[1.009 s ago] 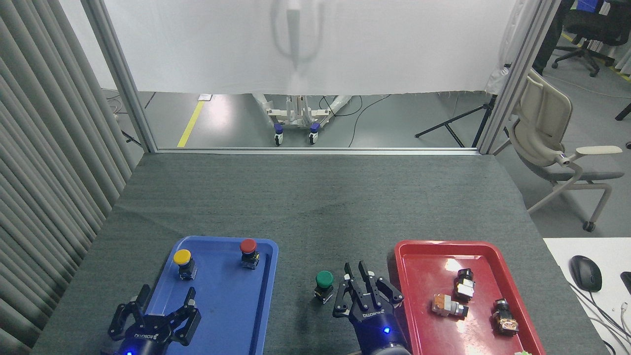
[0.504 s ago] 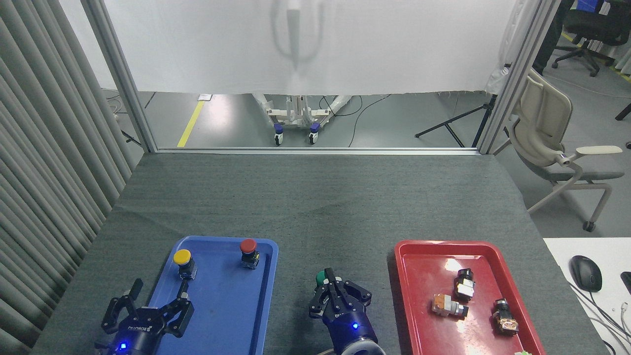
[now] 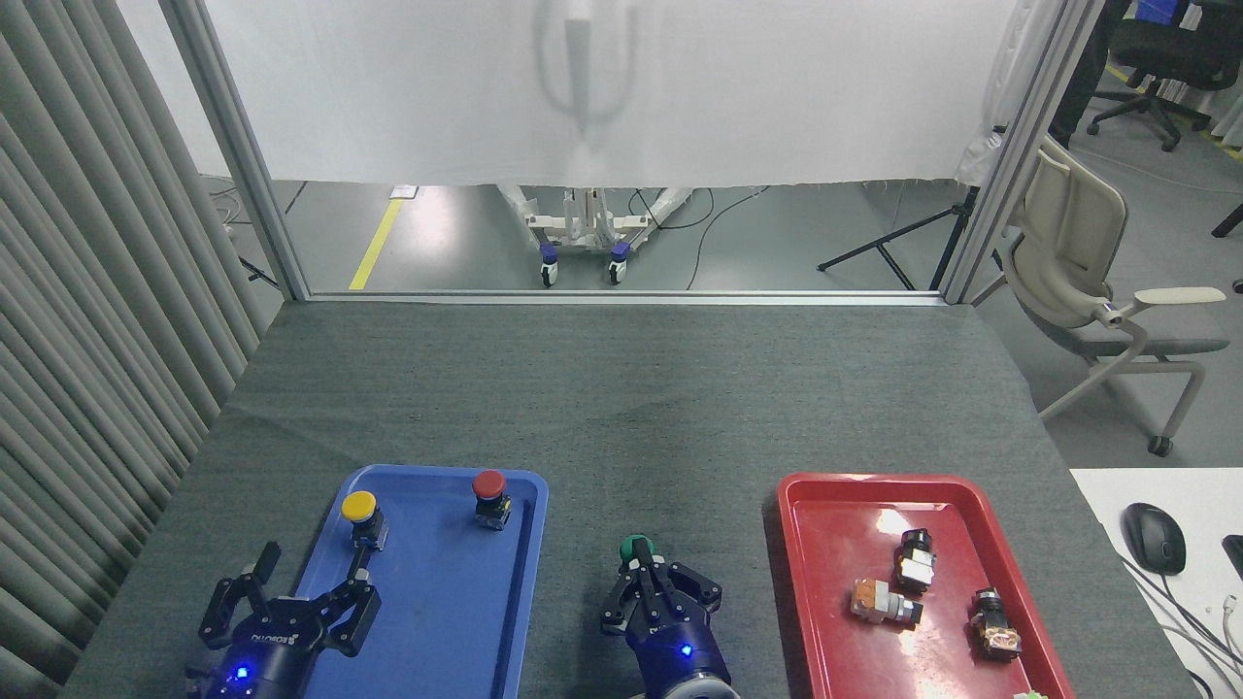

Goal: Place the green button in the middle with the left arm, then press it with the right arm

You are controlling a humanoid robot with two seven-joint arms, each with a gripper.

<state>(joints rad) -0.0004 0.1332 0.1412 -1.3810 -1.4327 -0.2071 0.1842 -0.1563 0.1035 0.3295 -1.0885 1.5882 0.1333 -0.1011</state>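
Observation:
The green button [image 3: 635, 545] stands on the dark grey cloth in the middle [image 3: 621, 427], between the two trays. My right gripper [image 3: 645, 559] is shut, its fingers together and its tips resting on the near side of the green cap, hiding most of the button. My left gripper [image 3: 309, 569] is open at the near left, over the near left corner of the blue tray [image 3: 437, 631], with nothing between its fingers.
A yellow button [image 3: 359, 516] and a red button [image 3: 489, 496] stand in the blue tray's far half. The red tray [image 3: 835, 602] at the right holds three small switch parts. A white desk with a mouse [image 3: 1153, 537] borders the right edge.
My right gripper has swung left from beside the green button, ending with its tips on the cap. The left gripper drifted slightly left and stayed open.

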